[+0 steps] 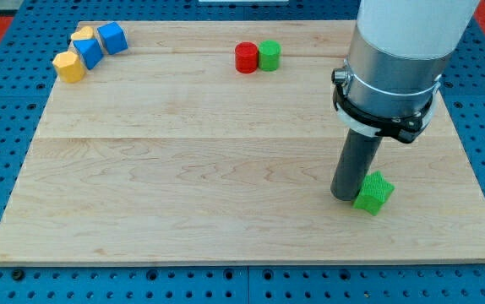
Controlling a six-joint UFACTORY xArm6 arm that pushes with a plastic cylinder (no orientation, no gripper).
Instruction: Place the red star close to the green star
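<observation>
The green star [373, 193] lies near the view's bottom right of the wooden board [183, 186]. My tip [347, 198] stands right against the green star's left side, touching it or nearly so. No red star shows in this view; the arm's wide grey body [395, 59] hides part of the board's right side. The only red block I see is a red cylinder [246, 57] near the top middle.
A green cylinder [269, 55] touches the red cylinder's right side. At the top left sit two blue blocks [111, 38] [88, 52] and two yellow blocks [69, 66] [82, 34], bunched together. A blue perforated table [6, 84] surrounds the board.
</observation>
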